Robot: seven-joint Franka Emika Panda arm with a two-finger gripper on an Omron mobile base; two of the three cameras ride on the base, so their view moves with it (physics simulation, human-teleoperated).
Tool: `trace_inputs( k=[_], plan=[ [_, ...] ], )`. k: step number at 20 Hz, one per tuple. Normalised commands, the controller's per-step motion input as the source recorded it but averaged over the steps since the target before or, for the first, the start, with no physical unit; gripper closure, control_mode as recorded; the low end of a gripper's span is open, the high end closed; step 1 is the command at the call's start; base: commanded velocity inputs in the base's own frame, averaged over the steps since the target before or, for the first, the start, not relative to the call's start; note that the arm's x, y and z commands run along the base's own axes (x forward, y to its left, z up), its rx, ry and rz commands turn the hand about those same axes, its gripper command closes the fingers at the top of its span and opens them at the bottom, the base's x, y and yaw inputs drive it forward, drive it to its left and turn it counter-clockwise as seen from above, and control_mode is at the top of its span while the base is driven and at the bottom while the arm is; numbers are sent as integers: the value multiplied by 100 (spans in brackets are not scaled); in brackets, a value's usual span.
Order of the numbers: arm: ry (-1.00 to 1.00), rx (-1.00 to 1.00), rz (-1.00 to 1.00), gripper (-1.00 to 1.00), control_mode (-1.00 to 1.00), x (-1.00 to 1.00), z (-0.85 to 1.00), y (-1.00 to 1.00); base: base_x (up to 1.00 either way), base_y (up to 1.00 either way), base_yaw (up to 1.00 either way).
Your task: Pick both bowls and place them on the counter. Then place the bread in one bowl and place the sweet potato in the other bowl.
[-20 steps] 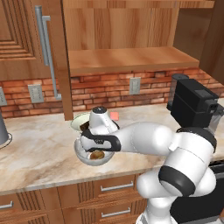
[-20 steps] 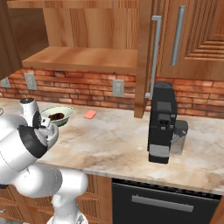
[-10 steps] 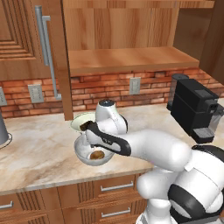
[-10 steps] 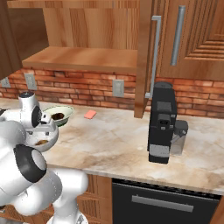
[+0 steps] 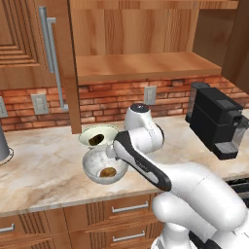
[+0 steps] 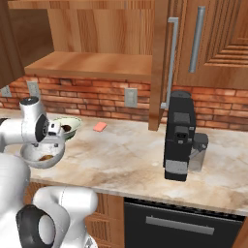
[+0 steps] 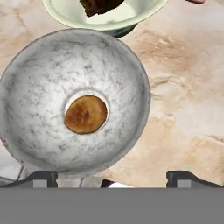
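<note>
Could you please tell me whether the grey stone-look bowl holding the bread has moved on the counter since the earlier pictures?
No. In the left base view the grey bowl sits just in front of the cream bowl, as before, with the bread inside.

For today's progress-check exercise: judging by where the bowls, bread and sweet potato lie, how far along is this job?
Done: both bowls sit on the counter; the bread lies in the grey bowl, the sweet potato in the cream bowl. In hand: nothing, the gripper is open above the grey bowl. Left: apparently nothing.
</note>
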Motion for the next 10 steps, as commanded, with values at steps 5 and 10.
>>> trace_inputs(
  k=[5, 10],
  plan=[
    [-7, 0, 3, -100, -100, -54, 47, -59, 0, 0, 0],
    [-5, 0, 1, -100, -100, -61, 42, -59, 0, 0, 0]
  ],
)
